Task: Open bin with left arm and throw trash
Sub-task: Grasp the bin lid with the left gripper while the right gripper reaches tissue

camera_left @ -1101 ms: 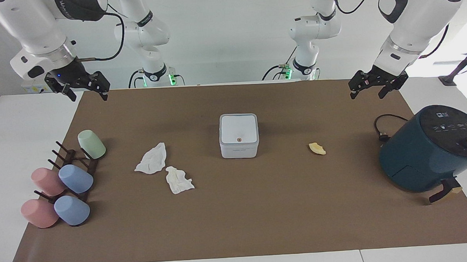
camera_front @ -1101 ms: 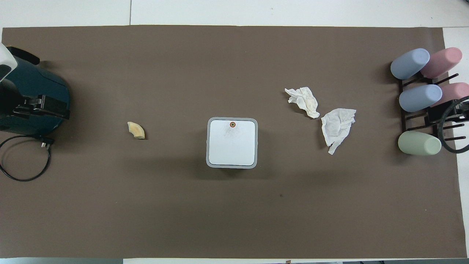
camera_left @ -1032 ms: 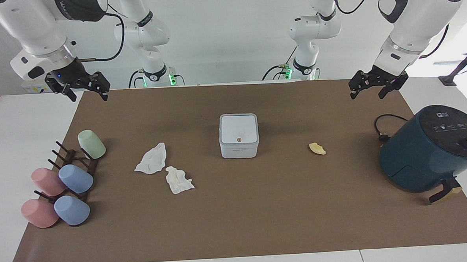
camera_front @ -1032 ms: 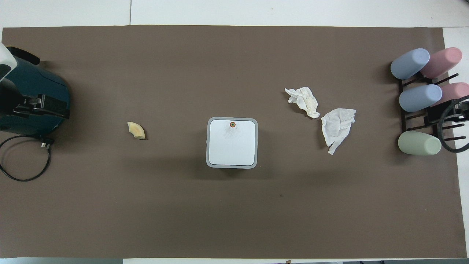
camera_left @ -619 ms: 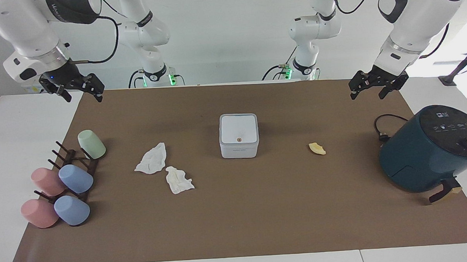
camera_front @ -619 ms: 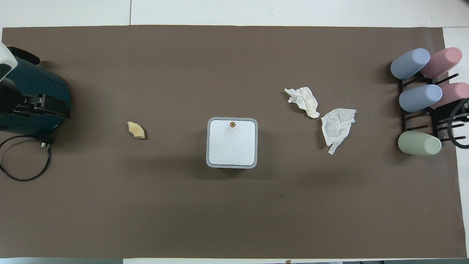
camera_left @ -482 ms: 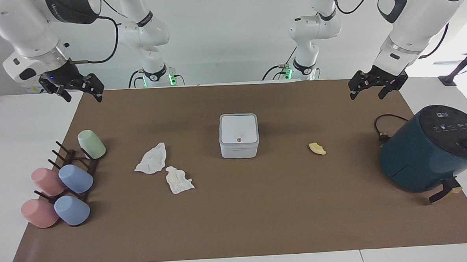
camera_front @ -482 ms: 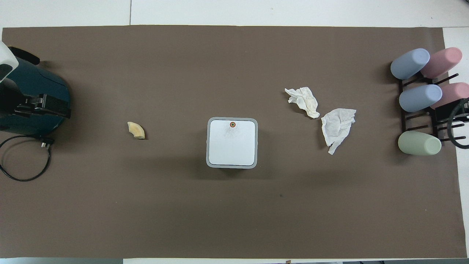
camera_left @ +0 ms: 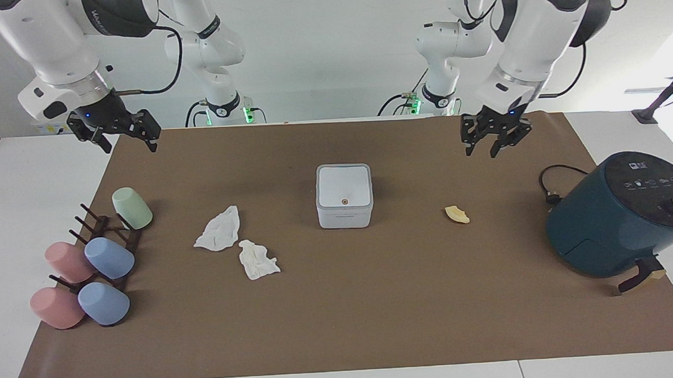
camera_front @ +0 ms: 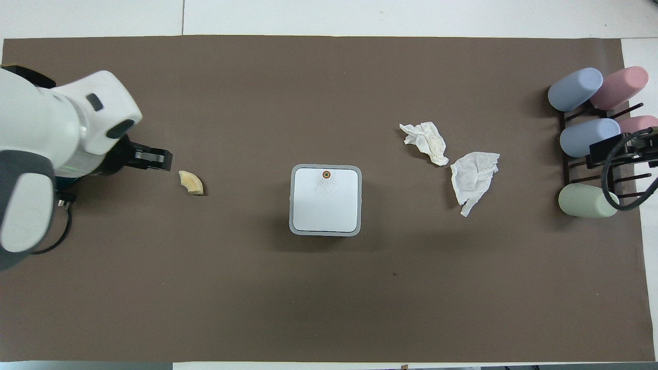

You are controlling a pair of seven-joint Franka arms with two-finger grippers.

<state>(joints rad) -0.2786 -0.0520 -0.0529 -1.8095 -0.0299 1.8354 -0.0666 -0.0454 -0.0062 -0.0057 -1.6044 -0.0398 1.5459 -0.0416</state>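
Approach step, lid untouched: small white squarish plastic bin (camera_left: 344, 195) shut mid-mat, 2 crumpled white tissues (camera_left: 219, 229) beside it. Left gripper (camera_left: 494, 143) aloft, empty, fingers partly apart; right gripper (camera_left: 122, 136) waiting, spread. Next: lower onto lid edge

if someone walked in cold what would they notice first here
Probably the white bin with its lid shut, alone mid-mat. Then the big teal air fryer at the left arm's end and the pastel cups on a rack at the right arm's end. The left gripper hangs over bare mat between bin and fryer.
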